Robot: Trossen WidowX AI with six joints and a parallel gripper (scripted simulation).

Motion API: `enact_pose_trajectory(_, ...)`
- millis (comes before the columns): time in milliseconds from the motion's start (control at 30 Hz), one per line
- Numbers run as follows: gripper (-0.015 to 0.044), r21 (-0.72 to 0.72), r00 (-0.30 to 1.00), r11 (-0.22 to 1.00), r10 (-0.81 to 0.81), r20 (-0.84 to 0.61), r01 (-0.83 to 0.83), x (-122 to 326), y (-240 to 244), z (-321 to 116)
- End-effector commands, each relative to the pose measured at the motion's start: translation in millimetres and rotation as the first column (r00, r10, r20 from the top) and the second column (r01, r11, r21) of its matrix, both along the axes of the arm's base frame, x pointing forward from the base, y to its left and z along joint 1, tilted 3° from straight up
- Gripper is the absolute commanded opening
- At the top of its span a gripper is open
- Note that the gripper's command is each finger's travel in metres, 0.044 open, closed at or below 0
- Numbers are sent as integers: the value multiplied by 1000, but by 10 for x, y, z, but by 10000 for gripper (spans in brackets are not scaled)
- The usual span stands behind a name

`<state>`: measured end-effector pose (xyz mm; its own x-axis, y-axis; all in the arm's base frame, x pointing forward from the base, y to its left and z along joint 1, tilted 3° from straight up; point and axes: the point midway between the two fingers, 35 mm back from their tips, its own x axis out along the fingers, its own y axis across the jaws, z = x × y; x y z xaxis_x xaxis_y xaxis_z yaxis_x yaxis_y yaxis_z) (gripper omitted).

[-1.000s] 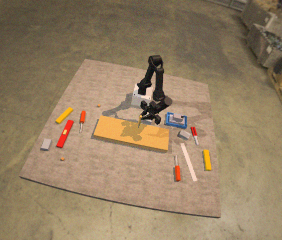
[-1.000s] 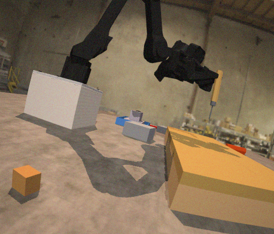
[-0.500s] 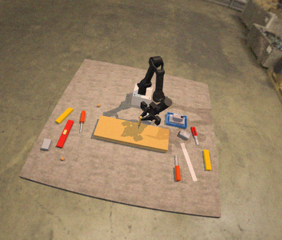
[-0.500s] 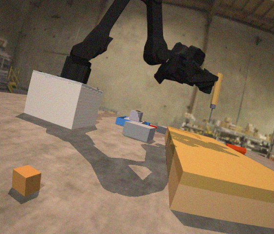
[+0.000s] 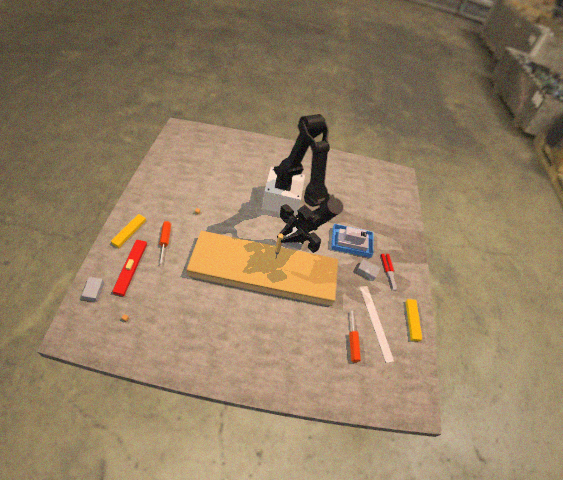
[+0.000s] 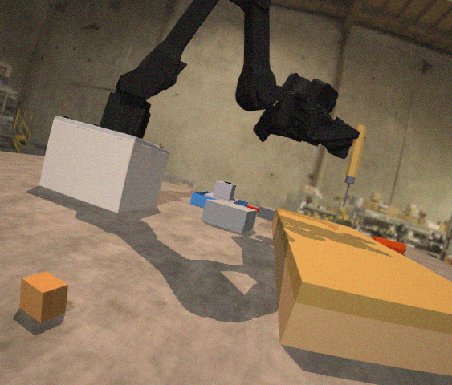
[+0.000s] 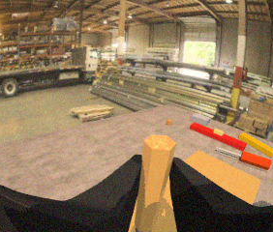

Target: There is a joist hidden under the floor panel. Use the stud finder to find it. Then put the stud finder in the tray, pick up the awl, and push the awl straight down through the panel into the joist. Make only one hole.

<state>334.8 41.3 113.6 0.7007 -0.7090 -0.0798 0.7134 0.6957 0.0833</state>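
My gripper is shut on the awl's yellow handle. The awl hangs about upright, its thin metal tip down, a little above the orange-yellow floor panel. In the exterior view a gap shows between tip and panel. The tip is hidden in the wrist view. The pale stud finder rests in the blue tray, right of the panel in the top view. No joist or hole can be seen.
A grey block stands between robot base and panel. Another grey block, red pliers, a white strip and a screwdriver lie right. A red level and another screwdriver lie left.
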Motion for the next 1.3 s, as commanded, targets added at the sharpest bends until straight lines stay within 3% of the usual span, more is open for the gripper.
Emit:
enact_pose_trajectory(0,0,-7,1000,1000,-5,-5,5,-7,-6,-35)
enact_pose_trajectory(1267,0,-7,1000,1000,-5,-6,5,-2,-3,-227)
